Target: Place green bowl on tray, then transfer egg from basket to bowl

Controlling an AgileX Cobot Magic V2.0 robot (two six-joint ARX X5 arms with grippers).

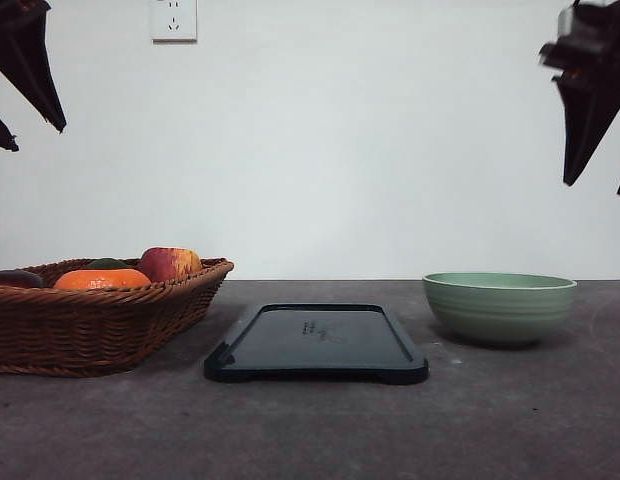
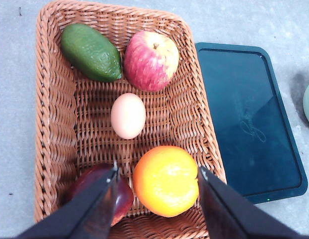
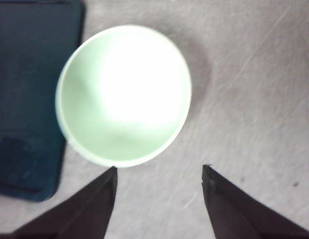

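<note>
The green bowl [image 1: 500, 306] stands on the table right of the dark tray [image 1: 316, 343], apart from it; from above the green bowl [image 3: 123, 94] looks empty, with the tray [image 3: 30, 94] beside it. The wicker basket [image 1: 95, 315] sits at the left. Inside the basket [image 2: 55, 114] the egg [image 2: 128, 115] lies in the middle. My left gripper [image 2: 157, 172] hangs open high above the basket, over an orange fruit. My right gripper [image 3: 158, 168] is open, high above the table beside the bowl. In the front view the left gripper [image 1: 25, 90] and right gripper [image 1: 595, 140] hang at the top corners.
An apple [image 2: 151, 60], a green avocado-like fruit [image 2: 91, 53], an orange [image 2: 166, 180] and a dark red fruit [image 2: 102, 191] share the basket with the egg. A white wall with a socket [image 1: 174, 20] stands behind the grey table [image 1: 310, 430].
</note>
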